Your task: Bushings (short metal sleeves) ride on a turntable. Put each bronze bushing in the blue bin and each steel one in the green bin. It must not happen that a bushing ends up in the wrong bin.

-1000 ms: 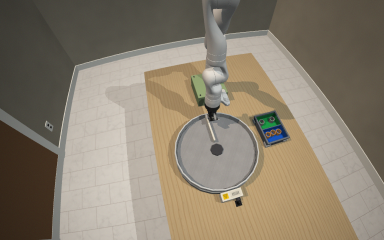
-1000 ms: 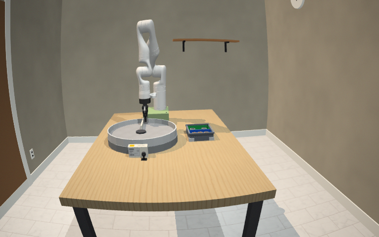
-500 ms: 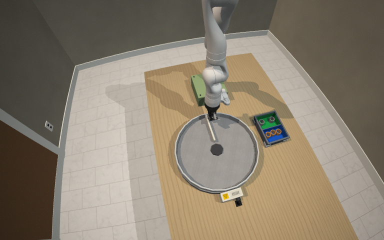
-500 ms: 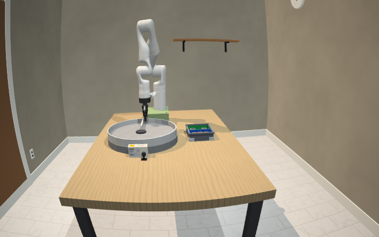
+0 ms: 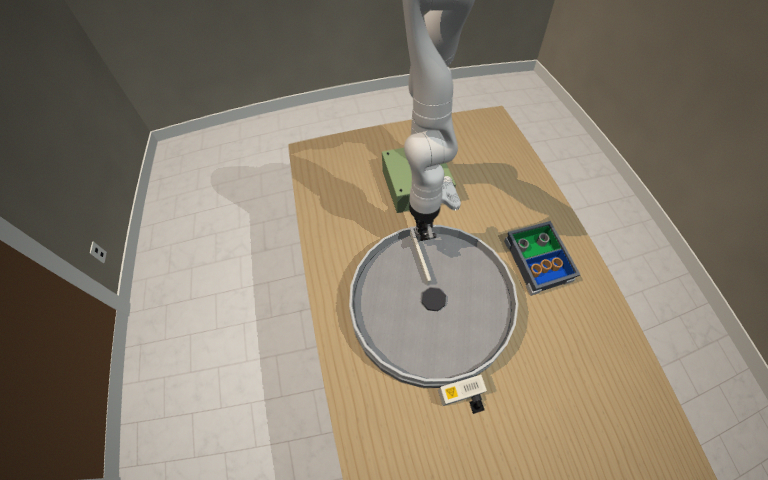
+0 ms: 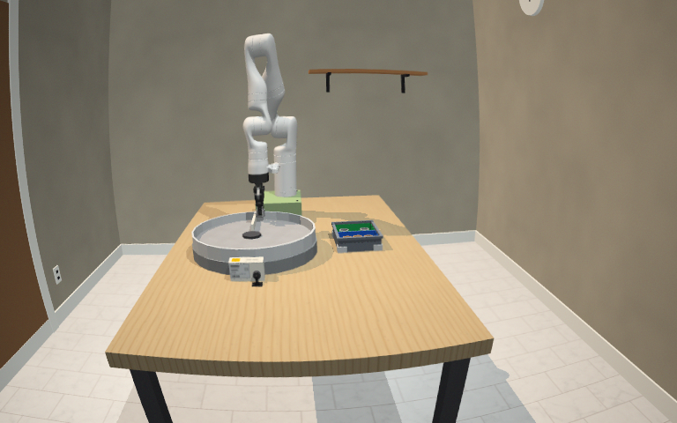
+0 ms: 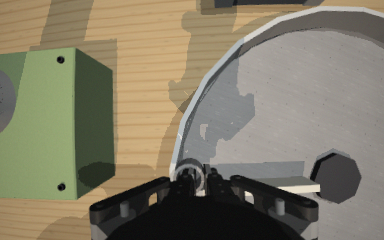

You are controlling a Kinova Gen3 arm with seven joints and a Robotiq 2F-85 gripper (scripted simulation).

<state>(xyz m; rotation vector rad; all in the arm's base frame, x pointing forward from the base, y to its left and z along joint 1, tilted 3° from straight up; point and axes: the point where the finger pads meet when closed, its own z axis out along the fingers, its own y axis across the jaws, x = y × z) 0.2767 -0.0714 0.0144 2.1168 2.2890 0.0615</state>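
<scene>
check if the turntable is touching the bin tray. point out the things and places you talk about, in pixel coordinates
Apart: the top view shows a strip of wood between the turntable (image 5: 430,339) (image 6: 289,247) (image 7: 300,100) and the bin tray (image 5: 555,282) (image 6: 356,245) (image 7: 267,2).

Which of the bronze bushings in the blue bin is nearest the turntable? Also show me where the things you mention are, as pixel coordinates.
The one at the left end of the row of three in the top view (image 5: 532,267) (image 6: 346,236); the other two bronze bushings (image 5: 546,260) (image 5: 557,258) sit farther from the turntable (image 5: 396,316) (image 6: 254,253) (image 7: 300,75).

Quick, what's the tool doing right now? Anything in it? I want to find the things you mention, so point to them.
Tool (image 5: 424,233) (image 6: 260,212) (image 7: 199,172): closed on a grey, steel-looking bushing (image 7: 190,161), apparently pinching its wall; exactly how the fingertips sit on it is hard to tell.
</scene>
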